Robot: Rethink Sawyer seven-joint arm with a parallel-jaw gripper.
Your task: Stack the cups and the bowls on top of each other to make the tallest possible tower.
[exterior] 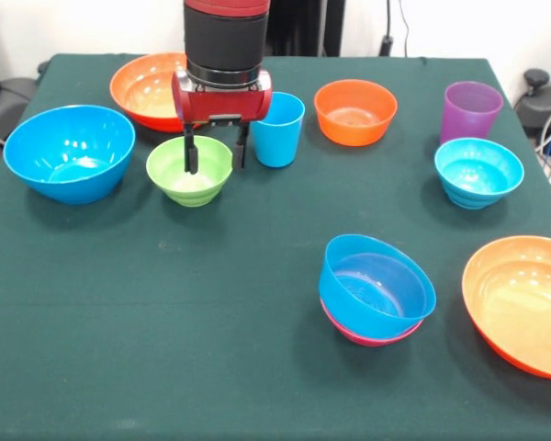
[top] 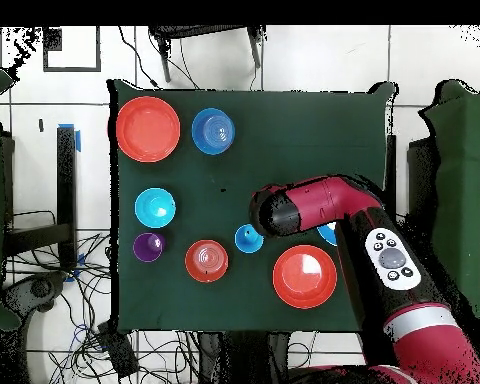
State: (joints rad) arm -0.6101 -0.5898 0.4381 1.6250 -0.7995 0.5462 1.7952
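— Broadly, what is shown of the worktop [exterior: 165, 367] and the room?

— A dark green cloth is spread over the whole worktop. In the overhead view a pale tiled floor [top: 314, 60] is seen around it, with loose cables [top: 94, 335] trailing at one side and chair legs at the far edge.

— How is the hand [exterior: 217, 149] placed?

— It is lowered over the small green bowl [exterior: 189, 170]. The fingers [exterior: 191, 154] are held apart, released, with one inside the bowl and the other outside its rim beside the light blue cup [exterior: 277, 129]. Nothing is gripped.

— Where are the task's things set?

— The tower [exterior: 375, 292] is found toward the camera side in the front view: a blue bowl is nested in a pink one, of which only a rim is seen. A large orange bowl [exterior: 523, 301] is placed beside it at the edge. The purple cup [exterior: 469, 110] is stood in the far corner, with a cyan bowl [exterior: 478, 172] just in front of it. A small orange bowl [exterior: 354, 111] is set between the two cups. A large blue bowl [exterior: 70, 152] and another orange bowl [exterior: 147, 89] are laid on the other side, the latter partly hidden behind the arm [top: 324, 205].
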